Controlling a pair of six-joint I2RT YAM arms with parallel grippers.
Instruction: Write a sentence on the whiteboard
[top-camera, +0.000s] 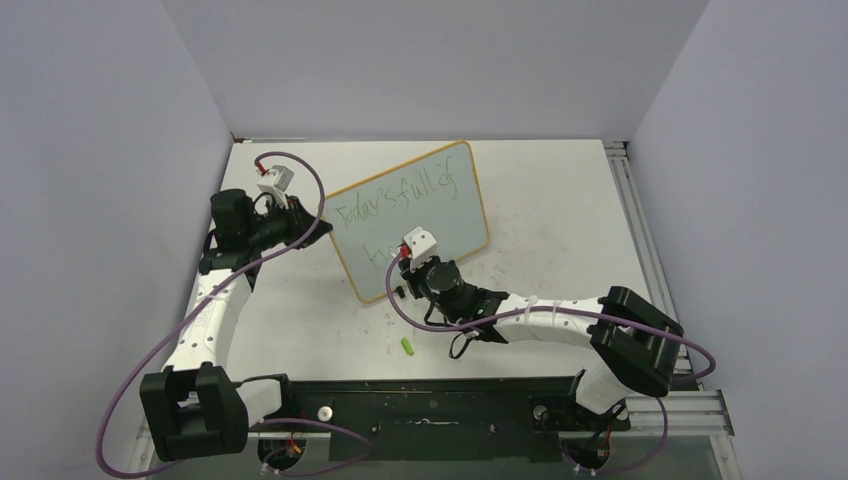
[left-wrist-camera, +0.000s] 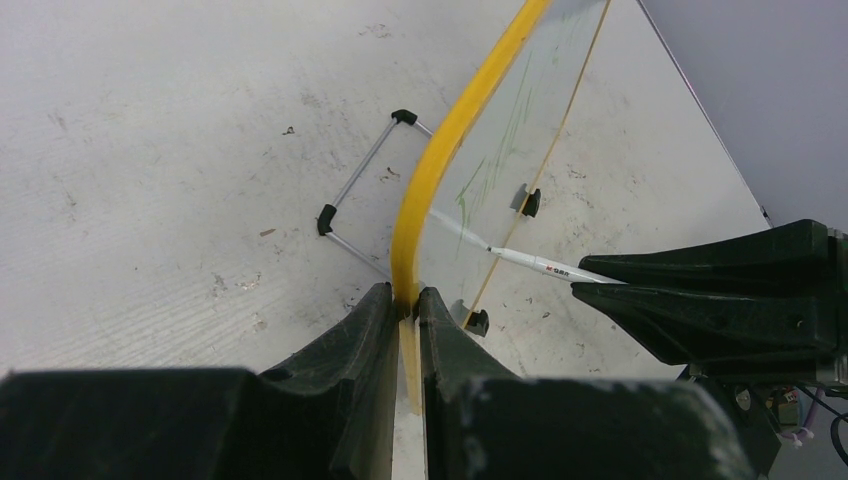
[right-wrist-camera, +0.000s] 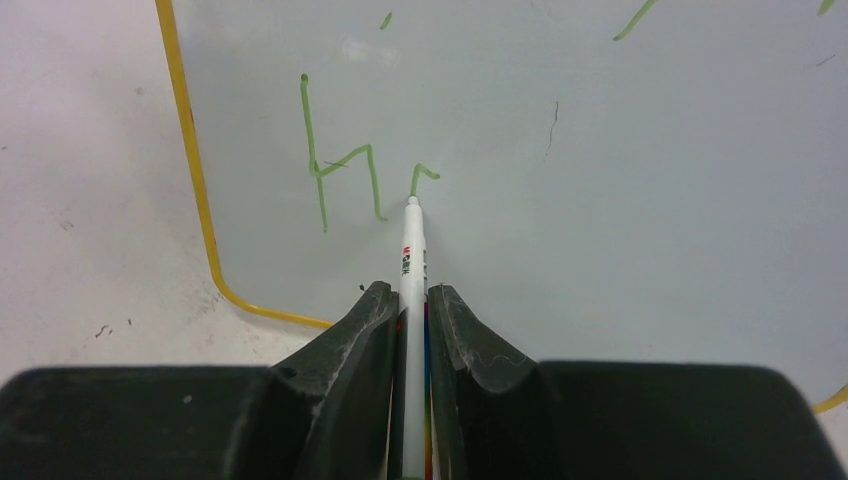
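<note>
Green marker strokes forming the sentence (top-camera: 395, 203) are running across the whiteboard (top-camera: 450, 215), which is standing tilted near the middle of the white table (top-camera: 560, 200), its orange-yellow frame turning at an angle to the arms. Its upper line is reading roughly "Today's full of"; its lower line is showing only an "h" and a short stroke beginning the next letter. The left hand (left-wrist-camera: 408, 300) is clamping the board's left edge, both fingers pressing on the yellow frame from either side. The right hand (right-wrist-camera: 411, 293) is gripping a white pen (right-wrist-camera: 411, 240) tightly between its fingers, the pen's tip touching the board just right of the "h", at the foot of that short stroke. Beside the board, a wire stand (left-wrist-camera: 360, 180) with black corner caps is resting on the table, and two black clips (left-wrist-camera: 530, 202) are sitting at the board's lower edge. A small green piece (top-camera: 407, 346) is lying on the table near the right arm, apart from the board
</note>
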